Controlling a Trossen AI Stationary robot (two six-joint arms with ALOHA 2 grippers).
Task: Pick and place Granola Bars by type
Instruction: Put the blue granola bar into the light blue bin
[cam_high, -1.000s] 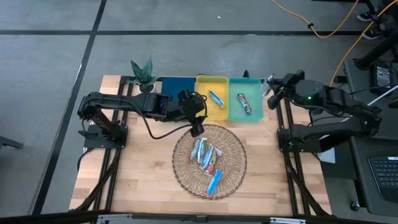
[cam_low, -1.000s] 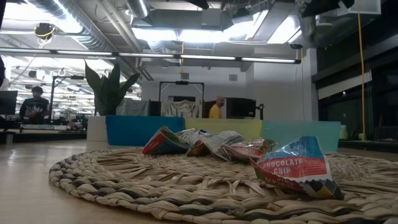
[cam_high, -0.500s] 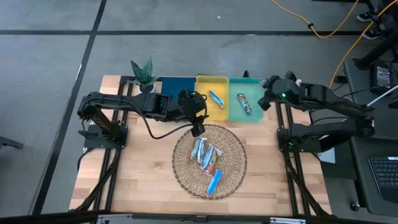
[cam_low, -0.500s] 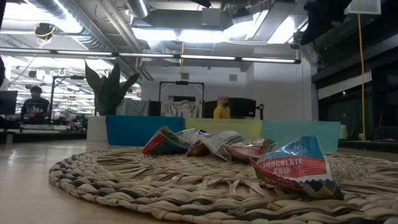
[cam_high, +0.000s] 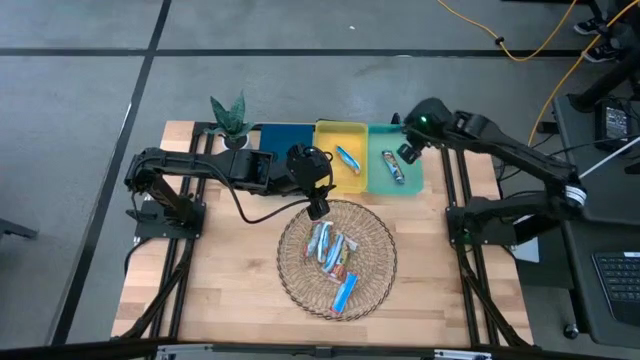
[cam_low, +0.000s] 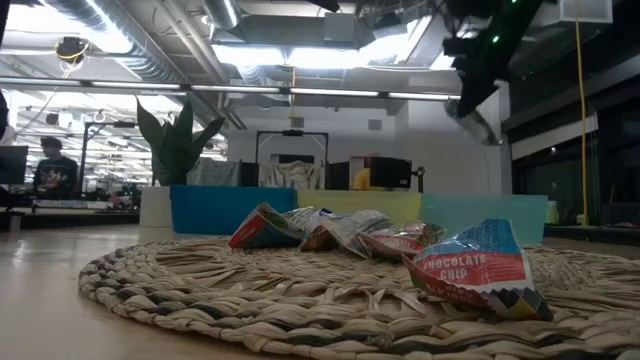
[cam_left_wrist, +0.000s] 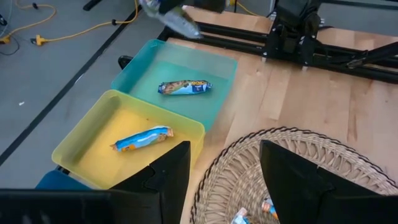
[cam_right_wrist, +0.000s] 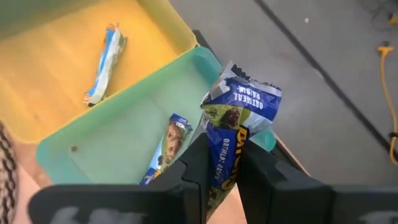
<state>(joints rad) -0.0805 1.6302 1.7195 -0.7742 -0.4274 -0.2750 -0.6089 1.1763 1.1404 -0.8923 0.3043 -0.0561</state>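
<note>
My right gripper (cam_high: 408, 152) is shut on a blue wrapped granola bar (cam_right_wrist: 239, 109) above the right edge of the green tray (cam_high: 412, 185). It also shows high up in the low view as the right gripper (cam_low: 478, 105). One bar (cam_high: 393, 166) lies in the green tray and one bar (cam_high: 348, 158) in the yellow tray (cam_high: 325, 130). Several more bars (cam_high: 331, 248) lie heaped in the round wicker basket (cam_high: 290, 270), and one blue bar (cam_high: 345, 292) lies apart near its front rim. My left gripper (cam_left_wrist: 221, 186) hangs open over the basket's far rim and holds nothing. My right gripper pinches the blue bar between its two fingers (cam_right_wrist: 198, 168) at one end of the wrapper (cam_right_wrist: 221, 158). The rest of the bar sticks out past the fingertips, its wrapper crumpled. It is lifted clear, above the green tray's right edge.
A blue tray (cam_high: 285, 140) sits left of the yellow one, and a small potted plant (cam_high: 230, 118) stands at the far left of the row. Bare wood lies left and right of the basket. The arms' black frames run along both table sides.
My right gripper has moved a little to the left and down, carrying the bar, and now hangs at the green tray's right edge. In the low view it has come down into sight. The left arm and the bars in the basket have kept still.
</note>
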